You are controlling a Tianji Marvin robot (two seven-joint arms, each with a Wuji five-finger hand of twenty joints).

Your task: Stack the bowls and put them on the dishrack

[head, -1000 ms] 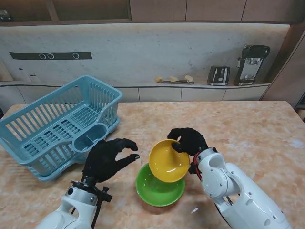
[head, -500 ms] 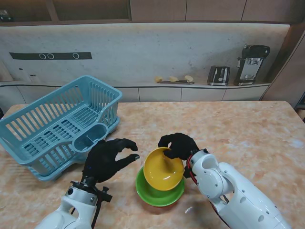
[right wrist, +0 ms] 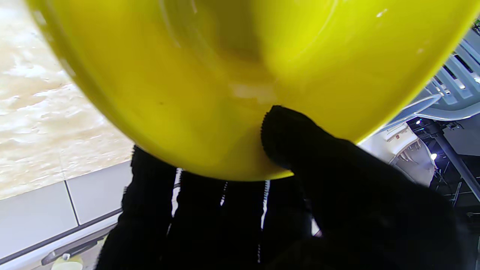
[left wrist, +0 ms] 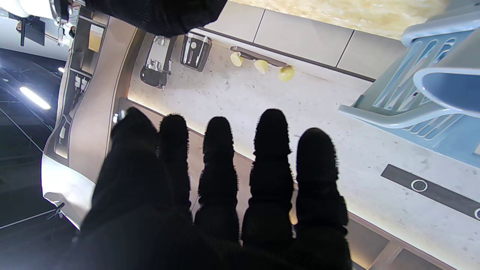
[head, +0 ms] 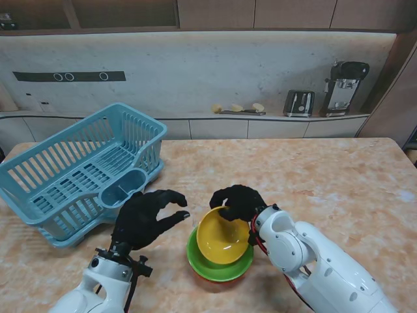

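The yellow bowl [head: 223,236] is glossy, round and smooth-walled, its inside a warm yolk colour with pale glints of light near the bottom. It sits tilted inside the green bowl [head: 219,266], its far rim raised and its near rim sunk low, so the green one shows only as a bright crescent from about 3 o'clock round through 6 to 9 o'clock of the yellow. Under the green bowl's near edge a thin reddish-orange sliver peeks out; what that is cannot be told. The right hand [head: 239,201], gloved in black, is clamped on the yellow bowl's far rim at about 12 o'clock. In the right wrist view the thumb [right wrist: 285,138] presses on the inner wall while the other fingers [right wrist: 210,210] lie together behind the outer wall, the rim pinched between them. The left hand [head: 147,216] hovers at 9 o'clock of the bowls, near but apart from them, holding nothing, its fingers curled and spread, with a gap between thumb and the rest. The left wrist view shows its fingertips [left wrist: 272,127] side by side with slits of light between them. The pale blue rack [head: 75,171] stands on the table [head: 339,176] at about 10 o'clock of the bowls, well apart from them, with nothing seen in it.
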